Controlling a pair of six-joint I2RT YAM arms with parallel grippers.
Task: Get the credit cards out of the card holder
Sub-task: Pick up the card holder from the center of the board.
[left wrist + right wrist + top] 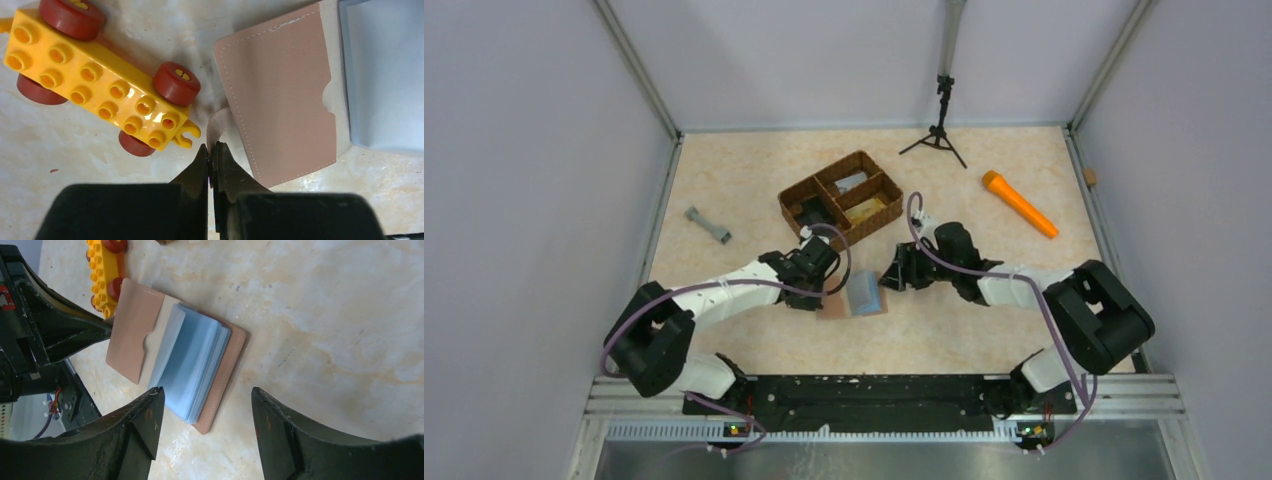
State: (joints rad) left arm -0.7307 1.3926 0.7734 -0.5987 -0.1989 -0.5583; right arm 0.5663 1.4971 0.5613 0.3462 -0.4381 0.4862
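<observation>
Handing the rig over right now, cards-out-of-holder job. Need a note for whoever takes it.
Left gripper: shut, seemingly pinching the small tab at the edge of the card holder, which lies open.
Right gripper: open, empty, poised over the holder's pale blue stack.
Yellow toy car: close beside the holder, not touching it.
Done: holder opened.
Left: all the cards; none is visibly out. The right gripper would likely pull them while the left holds the holder.
</observation>
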